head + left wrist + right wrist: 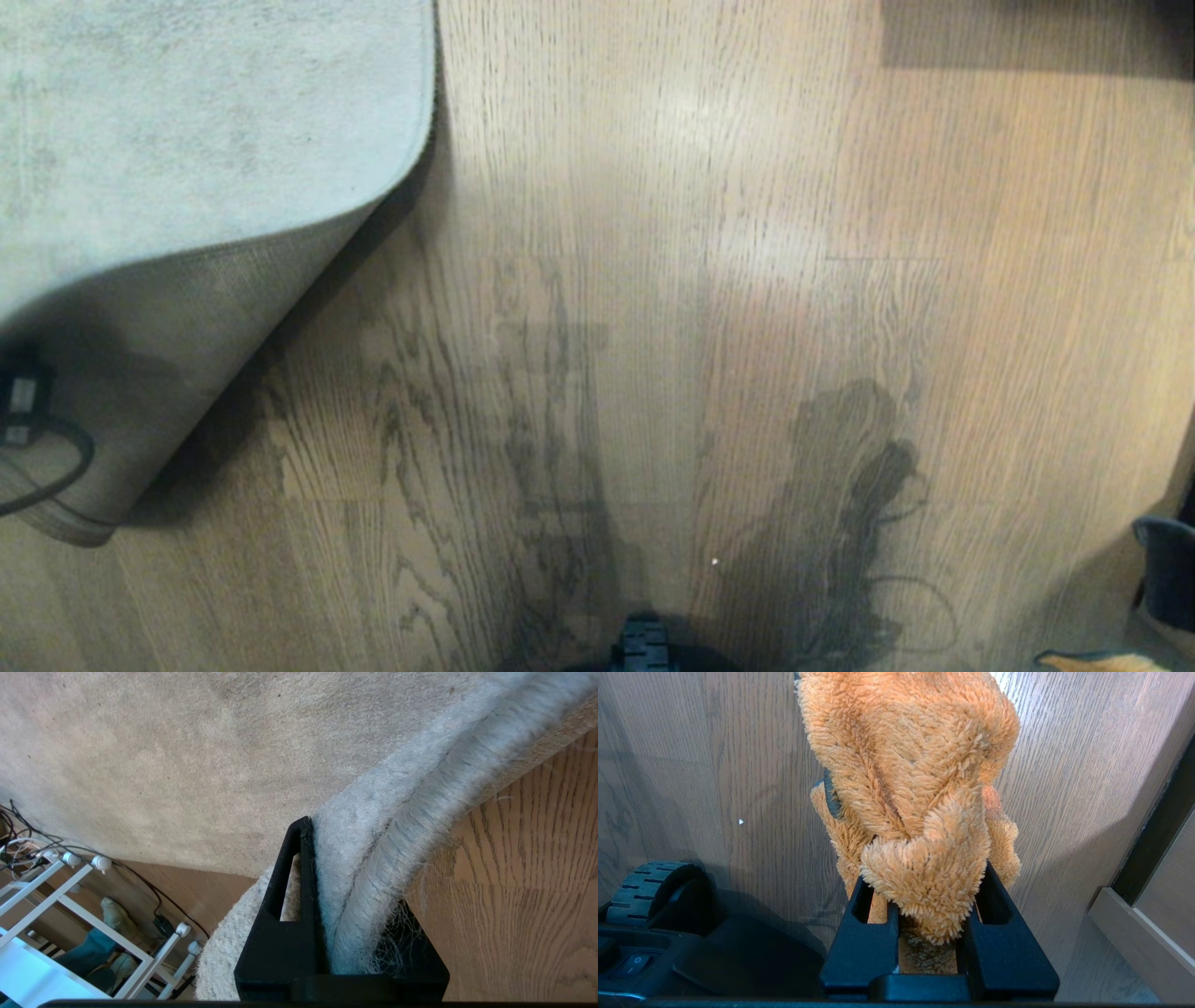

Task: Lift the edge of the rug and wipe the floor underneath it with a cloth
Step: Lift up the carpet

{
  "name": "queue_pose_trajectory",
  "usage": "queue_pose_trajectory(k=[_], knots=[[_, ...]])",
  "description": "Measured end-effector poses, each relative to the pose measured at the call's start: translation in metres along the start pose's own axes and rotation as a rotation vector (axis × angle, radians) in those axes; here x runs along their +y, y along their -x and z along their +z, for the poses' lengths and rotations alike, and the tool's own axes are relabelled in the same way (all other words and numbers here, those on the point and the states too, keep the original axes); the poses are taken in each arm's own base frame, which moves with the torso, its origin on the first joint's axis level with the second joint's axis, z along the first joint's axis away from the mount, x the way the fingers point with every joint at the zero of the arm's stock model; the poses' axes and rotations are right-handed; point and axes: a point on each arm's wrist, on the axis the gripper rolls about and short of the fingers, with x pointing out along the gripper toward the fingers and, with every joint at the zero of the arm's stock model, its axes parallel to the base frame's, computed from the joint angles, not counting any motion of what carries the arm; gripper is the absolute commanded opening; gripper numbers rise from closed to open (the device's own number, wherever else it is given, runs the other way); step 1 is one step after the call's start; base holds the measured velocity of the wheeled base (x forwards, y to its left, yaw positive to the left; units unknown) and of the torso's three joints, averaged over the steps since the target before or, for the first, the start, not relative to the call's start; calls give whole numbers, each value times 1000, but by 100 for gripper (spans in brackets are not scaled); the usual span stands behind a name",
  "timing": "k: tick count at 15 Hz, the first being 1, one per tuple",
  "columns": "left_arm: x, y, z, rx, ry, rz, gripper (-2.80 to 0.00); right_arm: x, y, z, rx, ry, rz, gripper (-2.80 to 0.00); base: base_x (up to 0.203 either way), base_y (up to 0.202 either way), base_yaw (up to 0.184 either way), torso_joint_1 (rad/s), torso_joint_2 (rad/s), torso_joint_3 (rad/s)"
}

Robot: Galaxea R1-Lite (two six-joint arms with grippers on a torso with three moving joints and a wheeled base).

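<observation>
The pale grey rug point(187, 121) lies at the far left, its near corner lifted and folded over so the tan woven backing point(177, 364) faces up. The rug edge point(275, 313) hangs above the wood floor point(653, 280), which shows dark streaks. My left gripper point(355, 854) is shut on the rug edge point(411, 812), with the pile pinched between its black fingers point(299, 868). My left arm point(23, 401) shows at the picture's left border. My right gripper point(924, 882) is parked low at the right, shut on the orange fuzzy cloth point(910, 765), whose tip point(1106, 663) peeks in.
My base's front point(644, 649) sits at the bottom centre, with its wheel point(644, 886) beside the right gripper. A skirting or furniture edge point(1134, 924) runs close on the right. A white frame with cables point(70, 914) stands beyond the rug. A dark band point(1027, 33) lies at the far right.
</observation>
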Motion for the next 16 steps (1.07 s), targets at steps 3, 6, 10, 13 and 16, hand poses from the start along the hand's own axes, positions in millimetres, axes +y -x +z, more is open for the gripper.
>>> queue_pose_trajectory(k=[3,6,10,13,16], knots=[[-1,1,-2,3,0,-2,-280,0,0,0,0,0,-1,-280,0,0,0,0,0,0],[-1,2,-3,4,-4,-5,-280,0,0,0,0,0,-1,-280,0,0,0,0,0,0],[-3,2,-5,9,-8,-8,-280,0,0,0,0,0,-1,-280,1,59,-1,1,1,3],[-4,2,-7,17,-10,-13,-280,0,0,0,0,0,-1,-280,0,197,-1,2,4,2],[-4,2,-8,18,-10,-14,-280,0,0,0,-1,0,-1,-280,0,193,-2,6,3,-1]])
